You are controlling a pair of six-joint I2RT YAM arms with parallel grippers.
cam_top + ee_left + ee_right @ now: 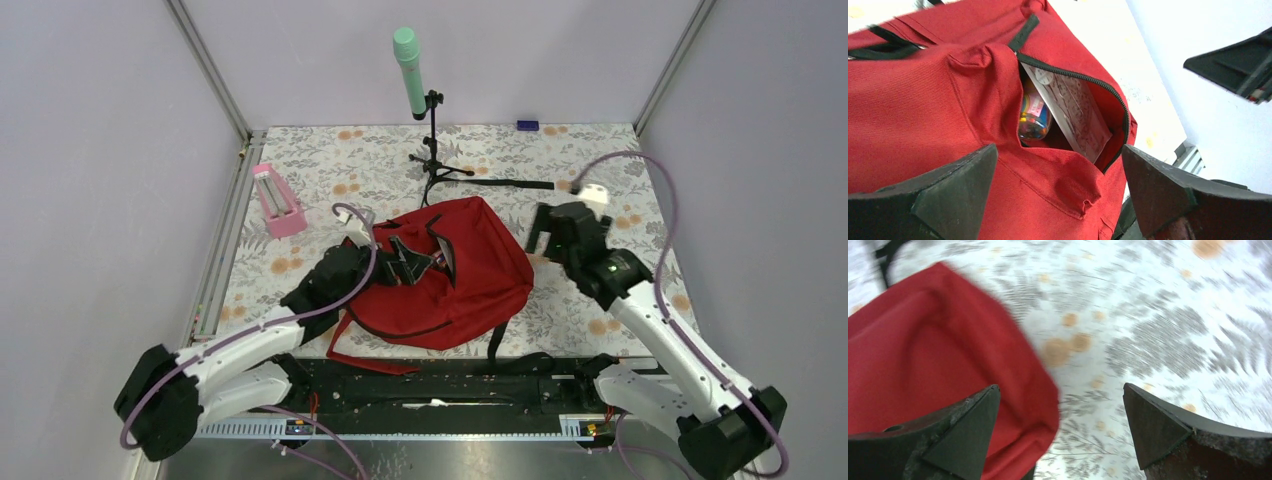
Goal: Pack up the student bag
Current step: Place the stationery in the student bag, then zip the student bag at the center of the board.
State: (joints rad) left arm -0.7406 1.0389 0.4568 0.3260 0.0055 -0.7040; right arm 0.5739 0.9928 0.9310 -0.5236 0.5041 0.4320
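The student bag (455,275) lies at table centre with its zip pocket open, the left gripper (398,260) over the bag beside that pocket and the right gripper (548,232) at 2 o'clock just off the fabric, both with jaws spread wide and empty, and floral table (630,195) exposed from 1 to 4 o'clock.

Dark-red student bag (470,280); grey-fern, orange-blossom table cover (320,160); mint-green microphone (408,60); pink rack (277,200)

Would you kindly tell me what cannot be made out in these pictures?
- Left wrist: fabric of the student bag half hides a colourful container; its label is unreadable.
- Right wrist: motion blur smears the tablecloth.
- Top: the left gripper partly covers the bag's opening; the small blue object at the far edge is too small to identify.
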